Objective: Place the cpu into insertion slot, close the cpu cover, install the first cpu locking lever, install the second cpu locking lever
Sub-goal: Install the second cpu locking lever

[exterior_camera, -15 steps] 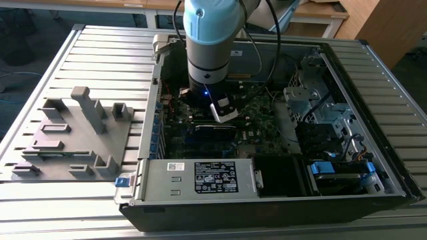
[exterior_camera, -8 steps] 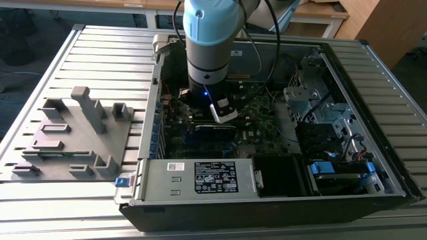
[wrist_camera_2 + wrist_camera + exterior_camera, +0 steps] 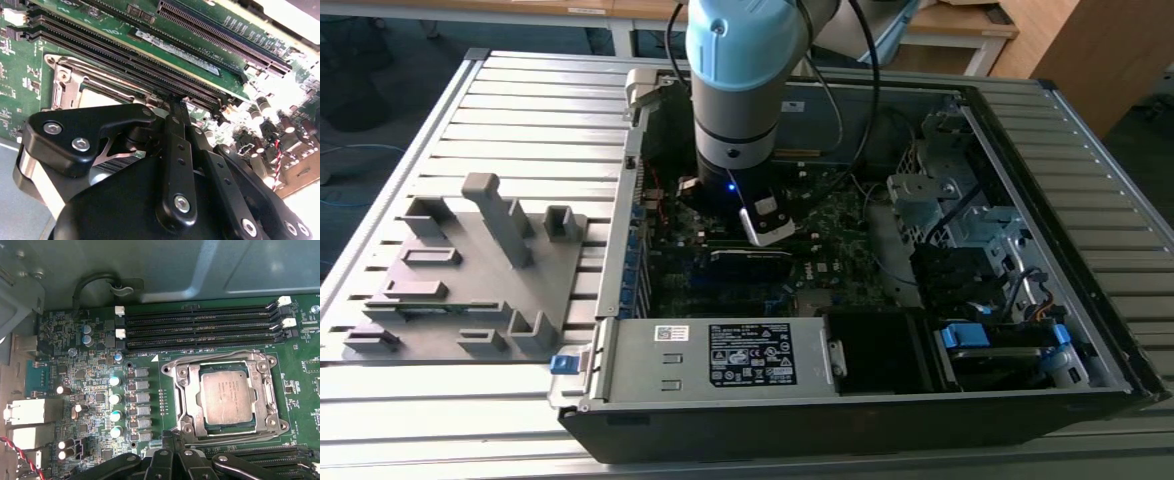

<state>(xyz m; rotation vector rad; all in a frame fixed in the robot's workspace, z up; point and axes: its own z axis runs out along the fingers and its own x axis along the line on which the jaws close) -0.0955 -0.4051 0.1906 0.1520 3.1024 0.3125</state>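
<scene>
CPU (image 3: 227,399), a flat grey square, already lies seated in the insertion slot (image 3: 192,397) in the first wrist view, its dull metal face up and level, framed on all sides by the silver socket hardware. The cpu cover (image 3: 260,390) appears to lie down around the chip, its cut-out middle leaving the grey face exposed; I cannot tell whether either locking lever is latched.

Taking the exterior view from its left: a grey fixture block (image 3: 460,270) with upright pegs sits on the slatted metal desk (image 3: 534,110), well apart from the work. Beside it stands the open computer case (image 3: 1107,330), laid on its side so the green motherboard (image 3: 821,235) faces upward and the arm can come straight down onto it. The robot arm (image 3: 740,80) descends into the case over the board's middle, and toward the exterior view's right are the drive bays with blue tabs (image 3: 967,335).

In the first wrist view, capacitors (image 3: 115,400) stand in a column beside the socket, and long black memory slots (image 3: 200,327) run just beyond it. The claw (image 3: 172,462) hangs close above the board at the socket's near edge, apparently poised over the hardware there. Its black linkages crowd the second wrist view (image 3: 175,165), and the fingertips are shut together.
</scene>
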